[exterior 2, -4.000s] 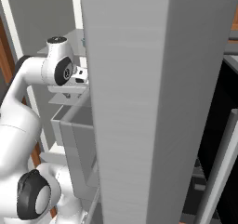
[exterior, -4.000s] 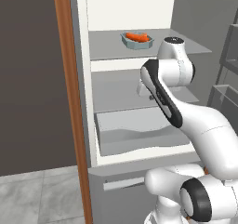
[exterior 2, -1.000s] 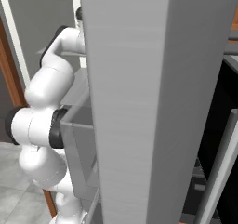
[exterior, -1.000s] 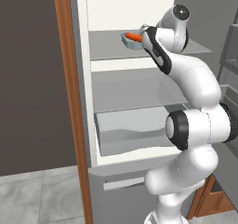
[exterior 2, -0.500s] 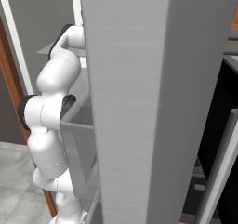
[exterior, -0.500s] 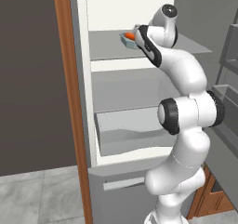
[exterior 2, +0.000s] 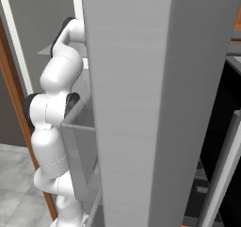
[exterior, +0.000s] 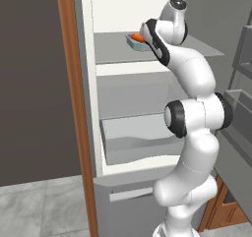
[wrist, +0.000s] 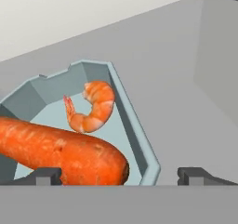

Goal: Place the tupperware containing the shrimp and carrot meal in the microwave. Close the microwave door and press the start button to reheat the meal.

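We see the tupperware (wrist: 135, 139) on the upper fridge shelf (exterior: 197, 49), holding a curled shrimp (wrist: 93, 108) and a large carrot (wrist: 60, 148). Our fingers (wrist: 197, 175) stand wide apart, gripping nothing, the left tip over the tray at the carrot, the right tip outside the tray's right rim, with that rim and only the carrot's thick end between them.

Left base view: arm's hand covers the right part of the tupperware (exterior: 133, 43), so most of the meal is hidden. Hand view: carrot (wrist: 60, 152) cut off at the left edge, its lower side lost at the bottom; tupperware's near rim cut too. Right base view: fridge door (exterior 2: 141, 108) blocks the shelf and hand.
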Robot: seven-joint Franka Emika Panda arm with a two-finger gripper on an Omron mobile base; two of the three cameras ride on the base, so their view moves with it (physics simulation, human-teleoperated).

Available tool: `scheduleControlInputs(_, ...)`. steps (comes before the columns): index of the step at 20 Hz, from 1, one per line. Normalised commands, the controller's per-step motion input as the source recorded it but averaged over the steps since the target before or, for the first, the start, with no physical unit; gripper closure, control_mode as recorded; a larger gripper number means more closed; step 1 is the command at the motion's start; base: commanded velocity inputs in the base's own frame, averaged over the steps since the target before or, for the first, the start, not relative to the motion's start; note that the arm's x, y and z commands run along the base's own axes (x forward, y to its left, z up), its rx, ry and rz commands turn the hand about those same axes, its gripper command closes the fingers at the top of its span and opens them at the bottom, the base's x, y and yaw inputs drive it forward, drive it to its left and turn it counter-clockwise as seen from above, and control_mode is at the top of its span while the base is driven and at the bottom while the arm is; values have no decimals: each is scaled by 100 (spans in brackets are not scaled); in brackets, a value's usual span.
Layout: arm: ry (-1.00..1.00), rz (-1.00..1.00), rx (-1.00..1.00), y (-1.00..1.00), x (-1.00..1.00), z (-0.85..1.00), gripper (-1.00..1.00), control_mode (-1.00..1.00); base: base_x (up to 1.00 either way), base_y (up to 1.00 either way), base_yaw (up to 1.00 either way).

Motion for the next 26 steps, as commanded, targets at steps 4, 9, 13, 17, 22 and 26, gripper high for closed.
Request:
scheduleControlInputs(4, -4, 0, 1, 0, -8, -14, -100, -100, 0, 0, 0)
scheduleControlInputs(9, 0, 0, 0, 10, 2, -1, -100, -100, 0, 0, 0)
scheduleControlInputs(13, -1, 0, -2, 31, -5, 0, -100, -100, 0, 0, 0)
scheduleControlInputs(17, -3, 0, 0, 16, 0, 0, -100, -100, 0, 0, 0)
scheduleControlInputs(22, 0, 0, -1, 2, -1, -35, -100, -100, 0, 0, 0)
scheduleControlInputs(26, 0, 0, 0, 0, 0, -33, -100, -100, 0, 0, 0)
